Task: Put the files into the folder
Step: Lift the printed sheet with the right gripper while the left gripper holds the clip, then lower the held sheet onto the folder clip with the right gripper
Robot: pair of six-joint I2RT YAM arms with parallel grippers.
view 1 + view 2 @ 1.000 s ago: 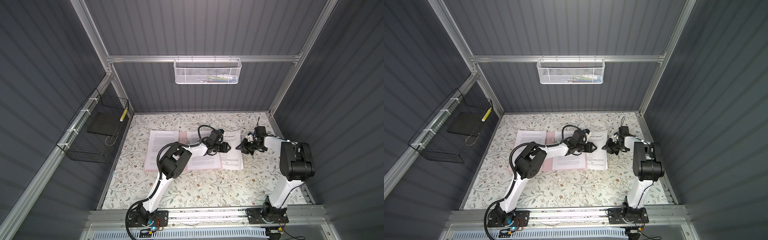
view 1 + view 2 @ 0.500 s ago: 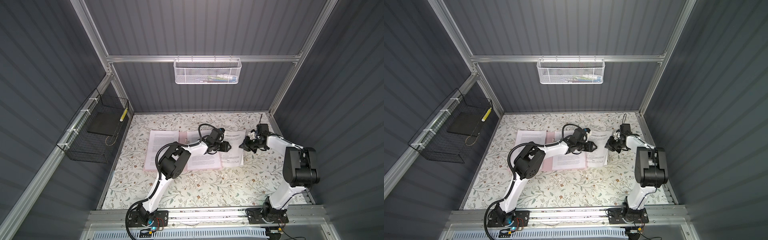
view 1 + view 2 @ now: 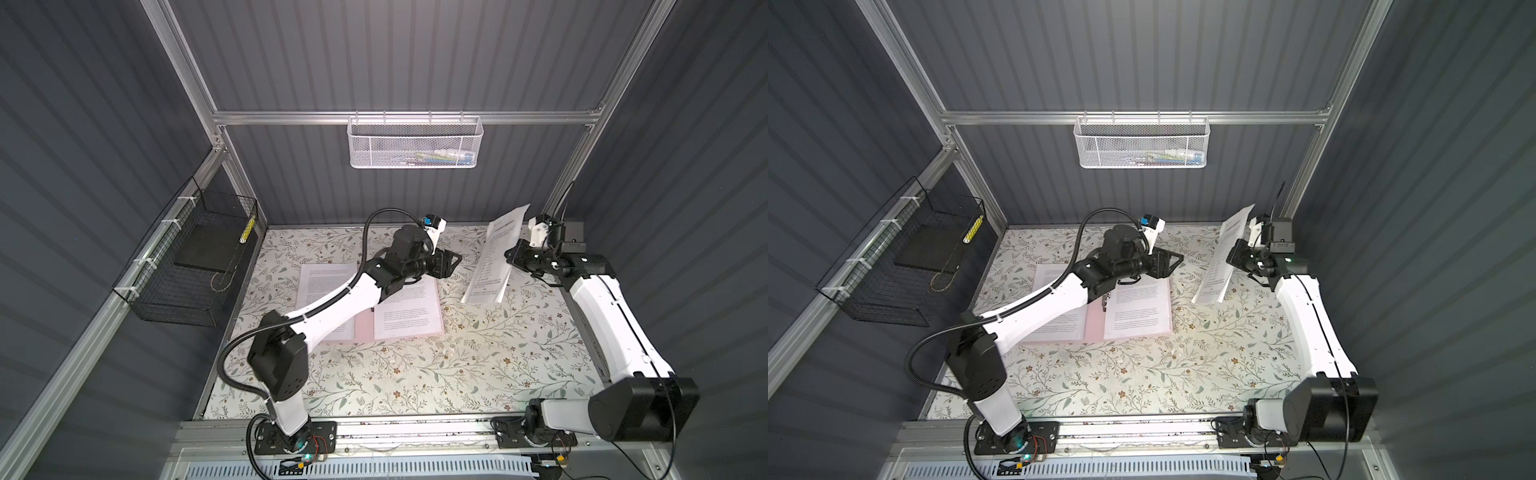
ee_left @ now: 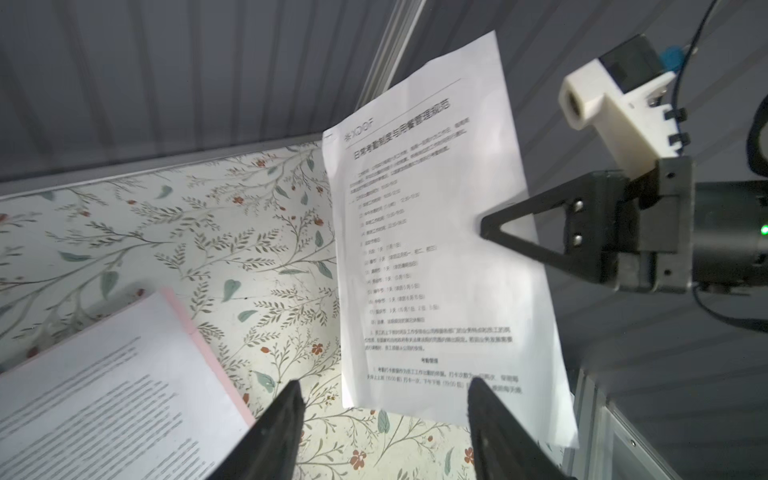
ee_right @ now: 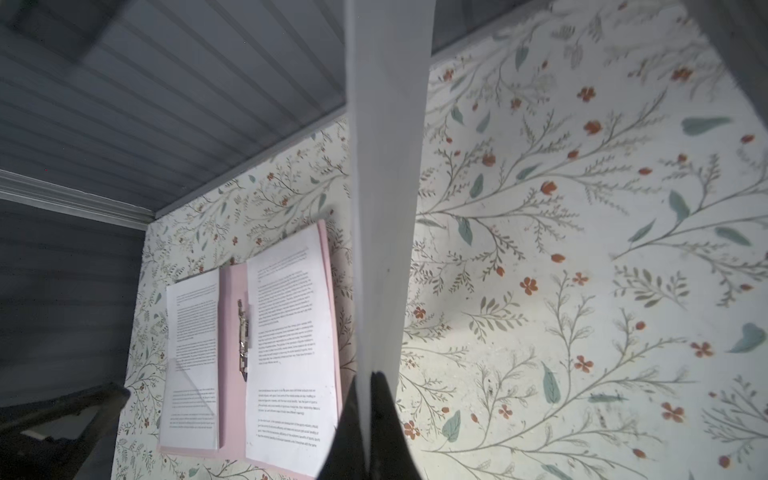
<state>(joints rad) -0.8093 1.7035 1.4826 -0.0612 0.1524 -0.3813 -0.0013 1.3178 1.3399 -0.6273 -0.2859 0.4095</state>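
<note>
The right gripper (image 3: 510, 261) pinches a loose sheet (image 3: 490, 266) clear of the table at centre right in both top views, while the left gripper (image 3: 455, 262), jaws spread and empty, faces it. The open pink folder (image 3: 365, 329), with printed files (image 3: 409, 309) on it, lies mid-frame. The carry appears to be the step in hand, and the sheet next needs swinging left and laying flat.

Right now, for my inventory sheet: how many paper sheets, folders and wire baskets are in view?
Paper sheets: 3
Folder: 1
Wire baskets: 2
Total: 6
</note>
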